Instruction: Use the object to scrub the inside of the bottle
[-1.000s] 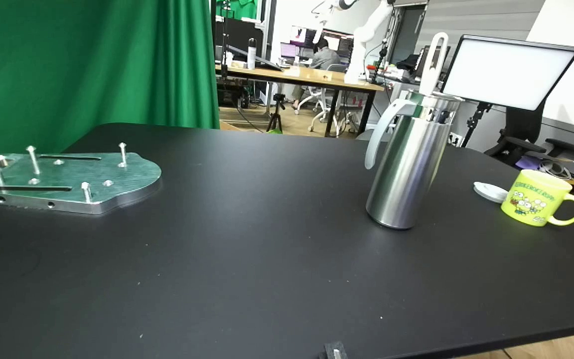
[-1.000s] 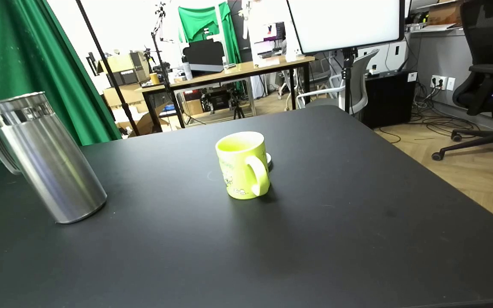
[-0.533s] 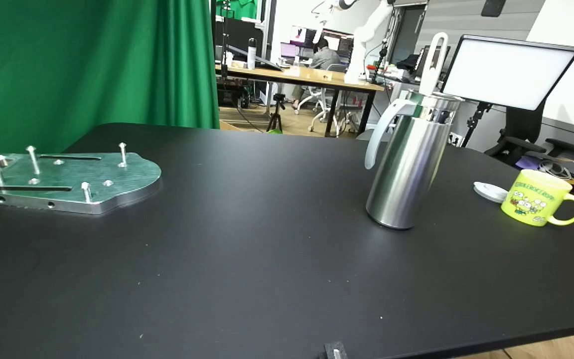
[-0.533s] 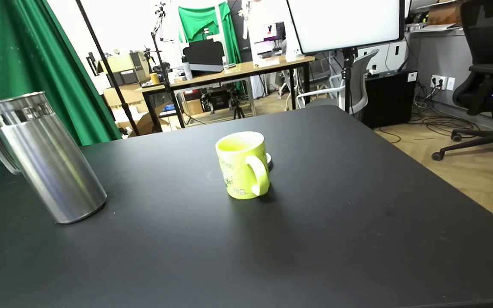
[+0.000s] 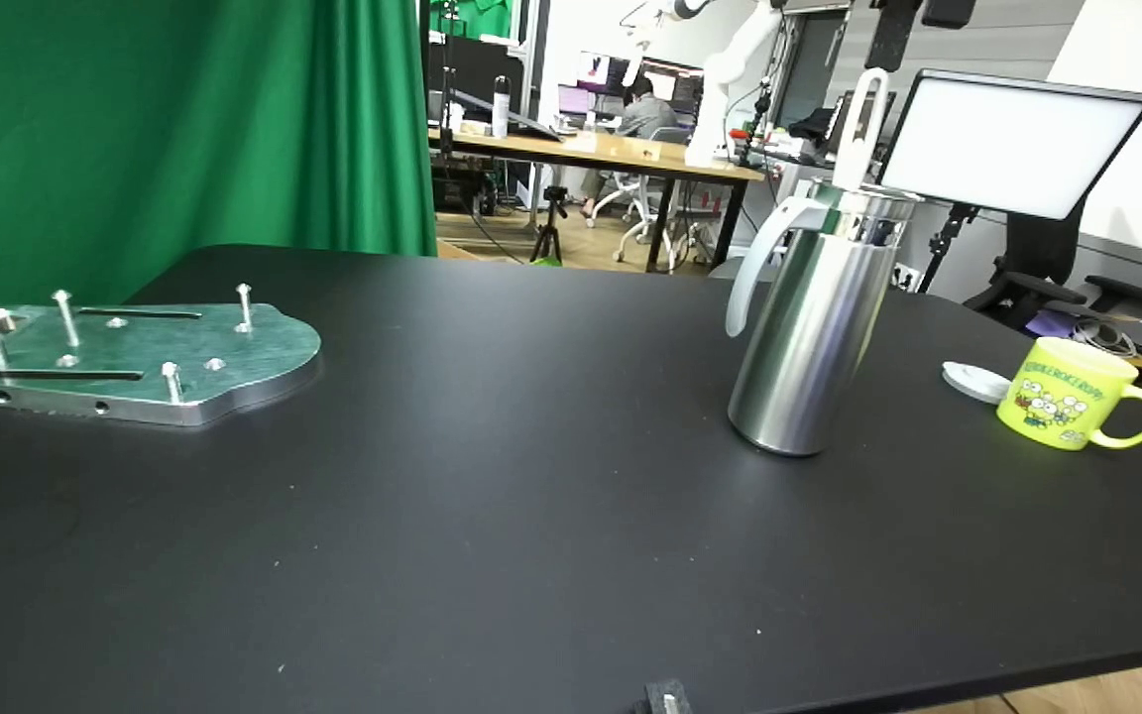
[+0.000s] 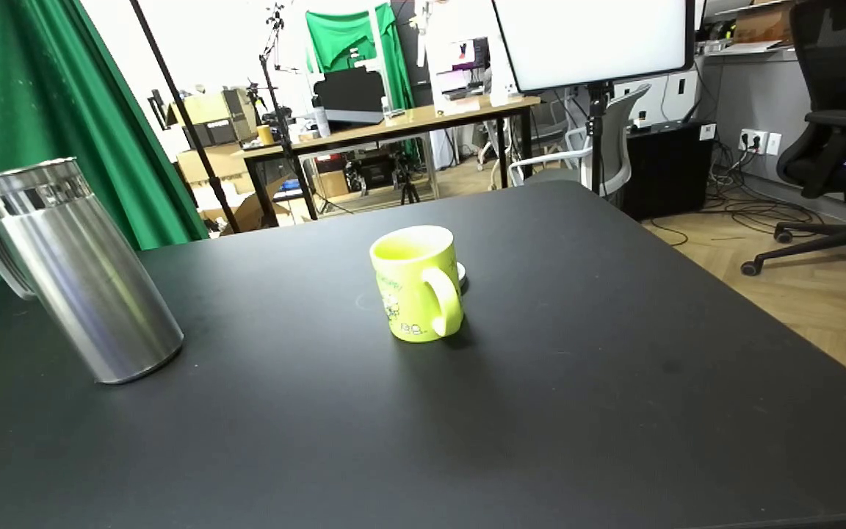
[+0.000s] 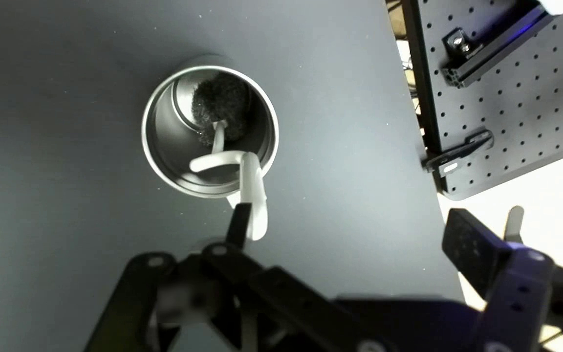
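The bottle, a tall brushed-steel flask (image 5: 814, 327) with a side handle (image 5: 764, 263), stands upright on the dark table in both exterior views. The object is a brush; its white handle (image 5: 858, 139) sticks out of the bottle's mouth. Looking down in the wrist view, I see the brush's black bristles (image 7: 223, 105) inside the bottle's rim (image 7: 147, 132). My gripper (image 7: 357, 234) is open, fingers wide apart. One finger (image 7: 240, 225) overlaps a white handle part; whether they touch I cannot tell. In an exterior view two dark fingers (image 5: 891, 40) hang just above the brush handle's top.
A yellow-green mug (image 5: 1062, 392) stands beyond the bottle, a small white lid (image 5: 974, 382) beside it. A green metal plate (image 5: 145, 347) with upright bolts lies at the table's far left. Past the table edge, the wrist view has a perforated board (image 7: 521, 98).
The gripper's dark fingers have come down into an exterior view from above, closer to the brush handle. The handle's top has shifted slightly. Bottle, mug and lid stay put.
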Controlling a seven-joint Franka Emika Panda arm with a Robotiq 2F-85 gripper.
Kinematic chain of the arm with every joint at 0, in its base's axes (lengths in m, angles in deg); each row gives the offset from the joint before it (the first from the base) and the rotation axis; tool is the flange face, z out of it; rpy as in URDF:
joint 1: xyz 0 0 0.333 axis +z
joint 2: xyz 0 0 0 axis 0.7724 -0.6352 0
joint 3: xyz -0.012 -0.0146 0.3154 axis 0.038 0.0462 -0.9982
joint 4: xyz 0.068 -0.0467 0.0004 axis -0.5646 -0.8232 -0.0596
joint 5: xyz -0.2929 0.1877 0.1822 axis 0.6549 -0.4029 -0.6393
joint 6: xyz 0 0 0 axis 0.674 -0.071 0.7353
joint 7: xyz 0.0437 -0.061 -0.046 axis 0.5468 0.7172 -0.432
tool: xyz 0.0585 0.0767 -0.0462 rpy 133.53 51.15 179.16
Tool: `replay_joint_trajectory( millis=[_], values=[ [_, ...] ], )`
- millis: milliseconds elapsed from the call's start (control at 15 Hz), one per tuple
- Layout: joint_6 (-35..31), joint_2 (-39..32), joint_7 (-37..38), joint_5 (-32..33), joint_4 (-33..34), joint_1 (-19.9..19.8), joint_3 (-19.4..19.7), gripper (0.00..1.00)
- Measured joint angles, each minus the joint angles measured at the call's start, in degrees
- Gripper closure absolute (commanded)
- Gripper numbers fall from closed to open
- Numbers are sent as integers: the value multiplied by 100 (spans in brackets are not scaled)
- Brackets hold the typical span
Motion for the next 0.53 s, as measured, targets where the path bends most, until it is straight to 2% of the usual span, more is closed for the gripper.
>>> replay_joint_trajectory(
  millis=[533],
  values=[
    [213, -53, -142, 60, 102, -14, -98, 0]
  ],
)
